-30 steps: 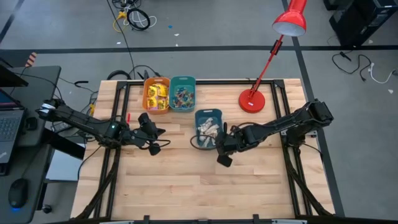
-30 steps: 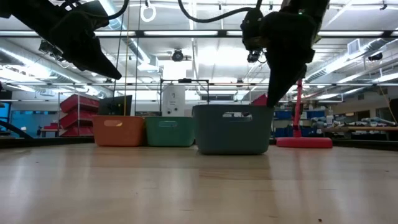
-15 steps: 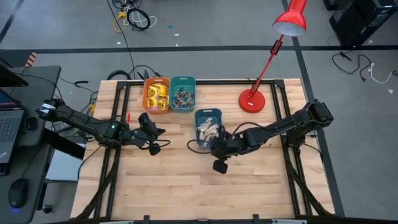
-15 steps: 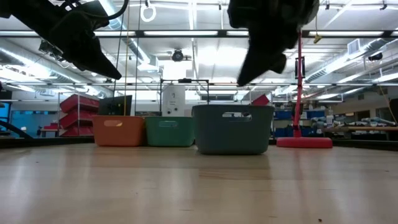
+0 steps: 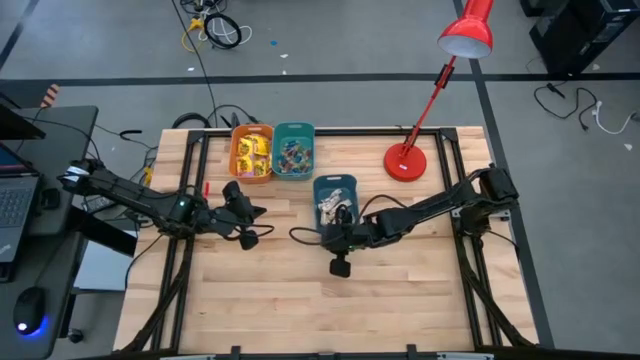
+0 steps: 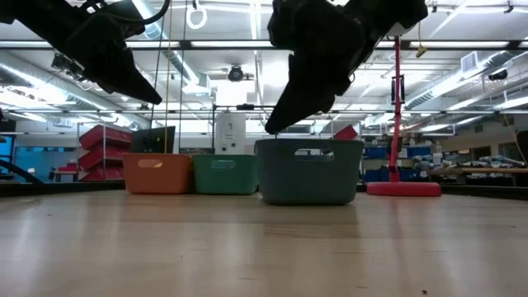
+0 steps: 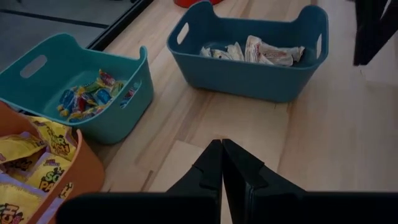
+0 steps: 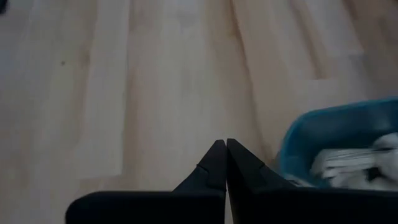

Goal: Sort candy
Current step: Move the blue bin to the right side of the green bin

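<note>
**Sorting Candy: All Binned, Both Claws Clenched on Nothing**

Lying already sorted: yellow packets (image 7: 37,163) in the orange bin (image 7: 93,177), small coloured pieces (image 7: 93,99) in the teal bin (image 7: 121,118), pale sticks (image 7: 264,51) in the blue bin (image 7: 249,78). Hovering with fingers pressed together and empty: right gripper (image 5: 340,262) just beside the blue bin, left gripper (image 5: 247,237) waiting above bare table (image 5: 300,310) (none loose there). Judging all as light, crinkly, slippery; pinching across a wrapper's middle, gently.
</note>
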Tool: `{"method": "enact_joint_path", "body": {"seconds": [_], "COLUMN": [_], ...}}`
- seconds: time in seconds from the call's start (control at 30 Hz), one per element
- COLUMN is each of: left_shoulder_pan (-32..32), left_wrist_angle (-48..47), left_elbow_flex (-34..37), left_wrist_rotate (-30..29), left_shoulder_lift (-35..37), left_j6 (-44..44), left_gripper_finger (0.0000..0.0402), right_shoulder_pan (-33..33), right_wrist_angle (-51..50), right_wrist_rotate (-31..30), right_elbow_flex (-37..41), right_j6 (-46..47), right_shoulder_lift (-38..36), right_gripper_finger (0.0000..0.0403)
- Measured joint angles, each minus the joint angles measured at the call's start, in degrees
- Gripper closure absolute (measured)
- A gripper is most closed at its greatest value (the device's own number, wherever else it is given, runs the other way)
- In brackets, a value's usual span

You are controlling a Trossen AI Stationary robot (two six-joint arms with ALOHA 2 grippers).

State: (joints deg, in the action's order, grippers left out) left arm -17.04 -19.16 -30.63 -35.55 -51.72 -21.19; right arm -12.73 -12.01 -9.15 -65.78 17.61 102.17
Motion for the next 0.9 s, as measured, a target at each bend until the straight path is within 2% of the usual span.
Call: {"method": "enact_joint_path", "body": {"seconds": [0.17, 0.5, 0.8, 0.9], "left_shoulder_pan": [0.0, 0.0, 0.0, 0.0], "left_wrist_angle": [0.1, 0.5, 0.5, 0.6], "left_elbow_flex": [0.0, 0.0, 0.0, 0.0], "left_wrist_rotate": [0.0, 0.0, 0.0, 0.0], "left_shoulder_lift": [0.0, 0.0, 0.0, 0.0], "left_j6": [0.0, 0.0, 0.0, -0.1], "left_gripper_finger": [0.0387, 0.0387, 0.0387, 0.0387], "right_shoulder_pan": [0.3, 2.3, 5.4, 8.6], "right_wrist_angle": [1.7, 2.2, 9.8, 10.3], "right_wrist_rotate": [-4.4, -7.6, -8.7, -5.2], "right_elbow_flex": [0.0, 0.0, 0.0, 0.0], "right_j6": [-3.3, -3.9, -10.0, -9.9], "right_shoulder_lift": [0.7, 0.9, 0.9, 0.9], "right_gripper_finger": [0.0403, 0.0403, 0.0403, 0.0403]}}
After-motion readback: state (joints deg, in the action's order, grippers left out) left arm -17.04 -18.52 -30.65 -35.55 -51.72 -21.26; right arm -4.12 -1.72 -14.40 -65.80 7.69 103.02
